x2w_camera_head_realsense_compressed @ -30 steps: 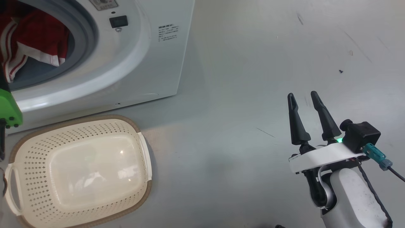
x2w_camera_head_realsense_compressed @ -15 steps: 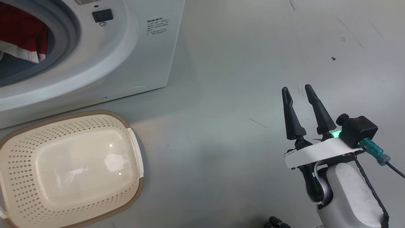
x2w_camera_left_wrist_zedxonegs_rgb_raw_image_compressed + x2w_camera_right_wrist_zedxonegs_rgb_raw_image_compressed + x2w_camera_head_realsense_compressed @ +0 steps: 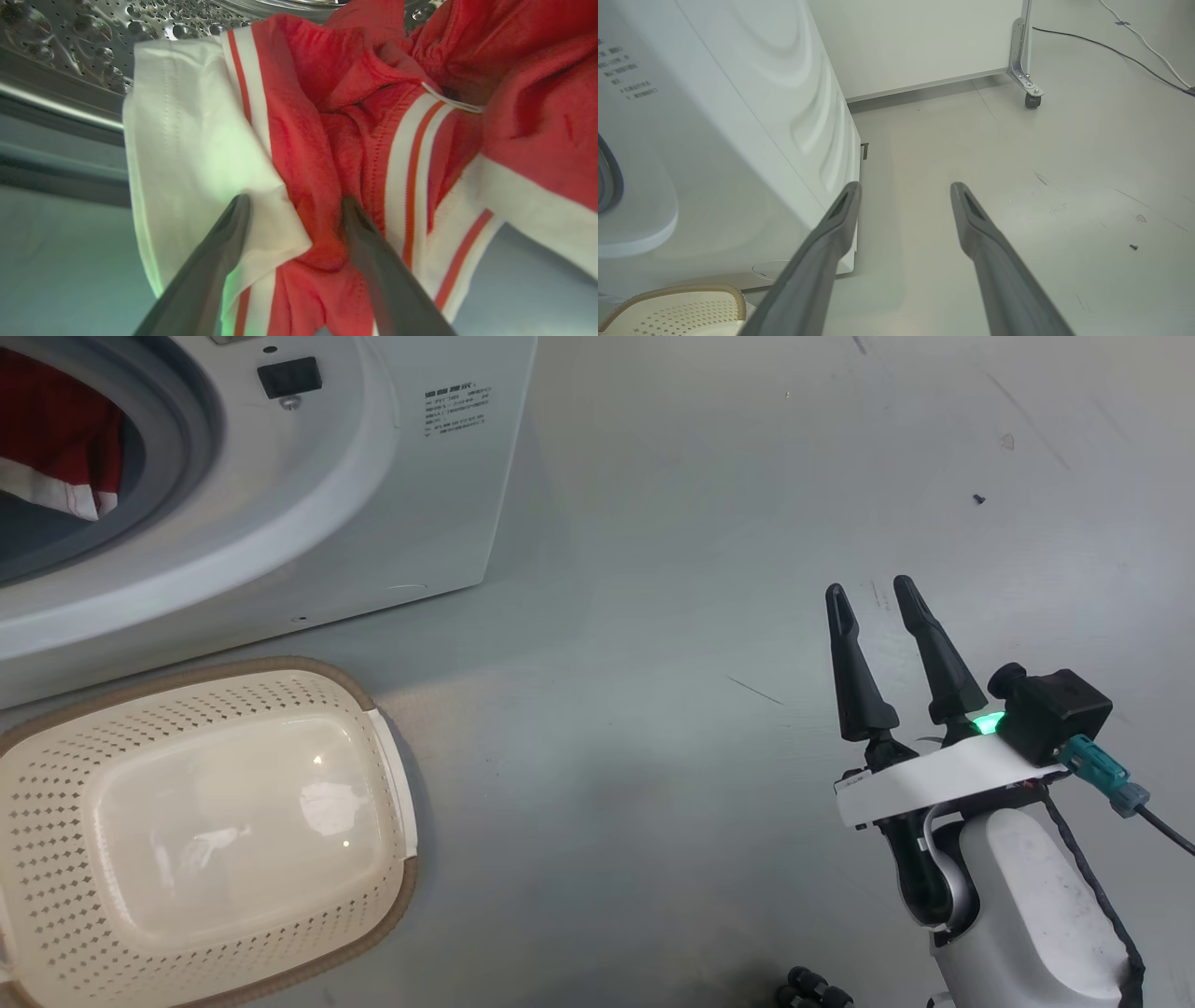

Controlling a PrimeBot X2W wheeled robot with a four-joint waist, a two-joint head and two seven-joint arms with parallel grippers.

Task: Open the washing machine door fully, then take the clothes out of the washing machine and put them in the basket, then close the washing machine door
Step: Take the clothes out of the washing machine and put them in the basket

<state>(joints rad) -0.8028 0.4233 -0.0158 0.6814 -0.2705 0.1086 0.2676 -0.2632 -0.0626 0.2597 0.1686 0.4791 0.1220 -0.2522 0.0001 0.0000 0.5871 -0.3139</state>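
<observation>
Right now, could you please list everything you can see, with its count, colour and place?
washing machine: one, white, upper left of the head view
drum: one, perforated steel, behind the clothes
clothes: one bundle, red with white stripes and white parts, inside the drum
basket: one, cream with brown rim, on the floor before the machine
floor: grey, scuffed
panel: one, white, on a caster, beyond the machine
cables: two, dark and white, far floor
left gripper: dark fingers, open, at the clothes
right gripper: dark fingers, open, over bare floor
</observation>
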